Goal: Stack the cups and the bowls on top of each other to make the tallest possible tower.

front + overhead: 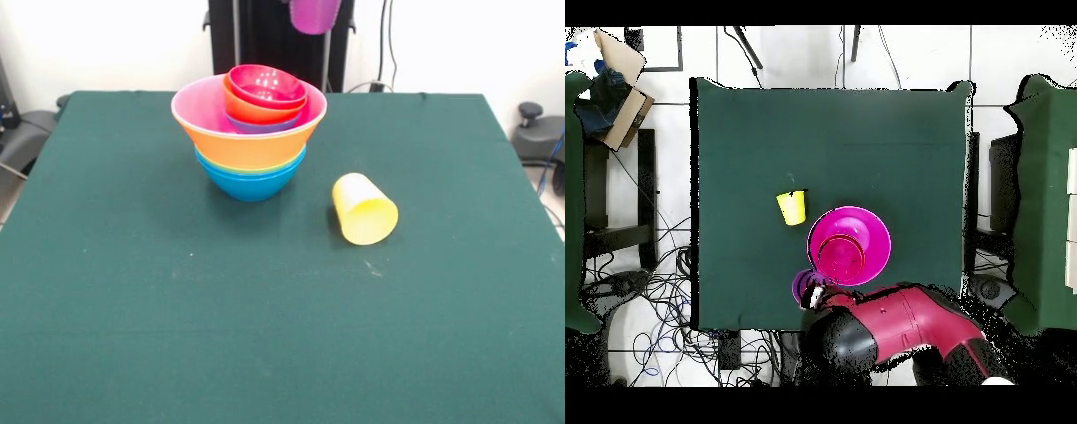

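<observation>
Fingers [812,296] seem clamped on the purple cup [314,13], held high; grip isn't clearly visible. The tower [250,132] sits just ahead, so I'd centre above the crimson bowl [267,86] first.

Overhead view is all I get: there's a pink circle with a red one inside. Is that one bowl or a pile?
Observer: A pile. From the front, the tower has blue bowls at its base, a wide orange bowl above them, the pink bowl nested in that, and small bowls on top.
Operator: Is the yellow cup standing?
Observer: No, the yellow cup lies on its side, apart from the tower.
Operator: And the purple thing by the red arm?
Observer: That is a purple cup, raised well clear of the table, on the robot's side of the tower.
</observation>
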Robot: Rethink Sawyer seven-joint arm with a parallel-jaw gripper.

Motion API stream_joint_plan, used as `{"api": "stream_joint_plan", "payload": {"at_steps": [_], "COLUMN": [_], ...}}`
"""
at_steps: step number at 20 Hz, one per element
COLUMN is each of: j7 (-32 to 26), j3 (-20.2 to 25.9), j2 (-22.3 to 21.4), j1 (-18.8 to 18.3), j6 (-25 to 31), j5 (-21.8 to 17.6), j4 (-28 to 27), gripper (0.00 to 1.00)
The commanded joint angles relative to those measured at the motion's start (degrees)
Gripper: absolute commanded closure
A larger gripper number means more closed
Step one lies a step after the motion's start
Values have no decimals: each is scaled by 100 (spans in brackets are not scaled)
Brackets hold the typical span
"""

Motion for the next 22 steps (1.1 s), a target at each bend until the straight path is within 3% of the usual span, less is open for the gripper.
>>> {"api": "stream_joint_plan", "payload": {"at_steps": [1, 8, 11, 18, 22], "j7": [-1391, -1388, -1221, -653, -496], "j3": [507, 724, 719, 121, 89], "j2": [447, 565, 595, 1217, 1187], "j1": [-268, -591, -549, -371, -410], "j6": [-219, -87, -121, -324, -341], "j5": [-747, -974, -1096, -2164, -2431], "j4": [538, 557, 614, 526, 581], "gripper": [100, 100, 100, 100, 100]}}
